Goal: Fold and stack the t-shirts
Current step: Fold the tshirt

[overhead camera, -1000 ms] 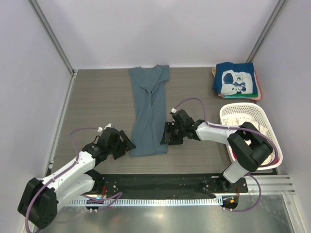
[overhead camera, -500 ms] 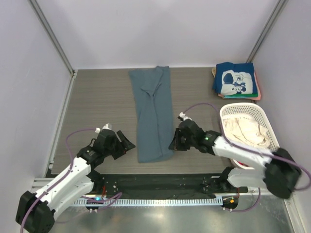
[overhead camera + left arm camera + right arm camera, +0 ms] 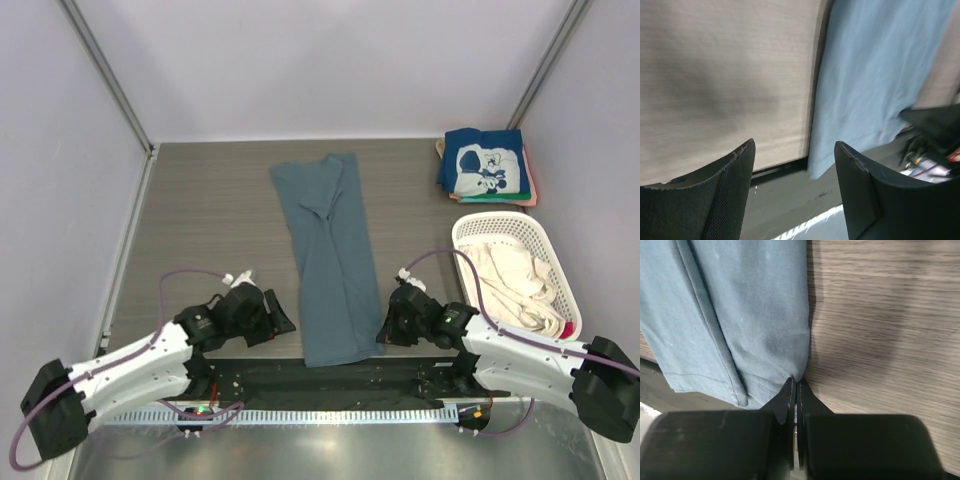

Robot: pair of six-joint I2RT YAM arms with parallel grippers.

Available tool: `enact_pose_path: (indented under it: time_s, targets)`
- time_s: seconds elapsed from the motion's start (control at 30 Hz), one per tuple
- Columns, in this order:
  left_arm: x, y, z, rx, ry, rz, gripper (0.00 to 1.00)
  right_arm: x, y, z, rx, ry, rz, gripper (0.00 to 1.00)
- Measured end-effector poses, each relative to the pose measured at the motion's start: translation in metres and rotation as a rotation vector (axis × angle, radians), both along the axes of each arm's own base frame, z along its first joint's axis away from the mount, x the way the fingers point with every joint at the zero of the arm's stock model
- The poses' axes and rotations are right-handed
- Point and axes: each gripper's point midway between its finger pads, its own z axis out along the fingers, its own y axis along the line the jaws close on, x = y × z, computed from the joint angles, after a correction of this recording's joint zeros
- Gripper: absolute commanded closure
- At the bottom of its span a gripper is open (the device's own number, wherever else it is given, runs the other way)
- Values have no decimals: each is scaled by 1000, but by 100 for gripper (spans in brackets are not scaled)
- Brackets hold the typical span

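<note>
A grey-brown wood-grain table [image 3: 200,220] sits between plain white walls [image 3: 320,70]. On it a long, lengthwise-folded slate-blue t-shirt [image 3: 330,260] lies down the middle, its near end over the table's front edge. The right gripper [image 3: 795,384] is pinched tight on the shirt's right edge near the hem. The left gripper [image 3: 794,146] hovers just beside the shirt's left edge, fingers apart, touching nothing.
</note>
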Motion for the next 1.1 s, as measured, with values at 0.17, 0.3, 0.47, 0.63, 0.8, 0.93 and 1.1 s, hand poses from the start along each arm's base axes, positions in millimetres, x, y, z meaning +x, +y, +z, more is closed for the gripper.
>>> enact_pose_path:
  time_s: [0.17,0.3,0.47,0.63,0.8,0.93,1.1]
  targets:
    - [-33,-21,-24,81,60,-102,36,0,-2,0,-18,4,1,99]
    - [-48,-43,-25,100,56,-145,36,0,-3,0,-22,3,5,99]
    - [-56,-61,-27,97,62,-148,39,-1,-3,0,-23,1,9,99]
    - [-63,-71,-33,102,70,-146,69,-1,-4,2,-16,-7,12,99]
    - [-66,-71,-42,140,66,-136,100,-4,-3,8,17,-14,21,99]
    - [-66,-70,-20,112,21,-111,100,-8,-2,21,67,-38,14,99]
    - [-58,-75,37,14,-52,-72,100,-9,-5,48,111,-74,-4,99]
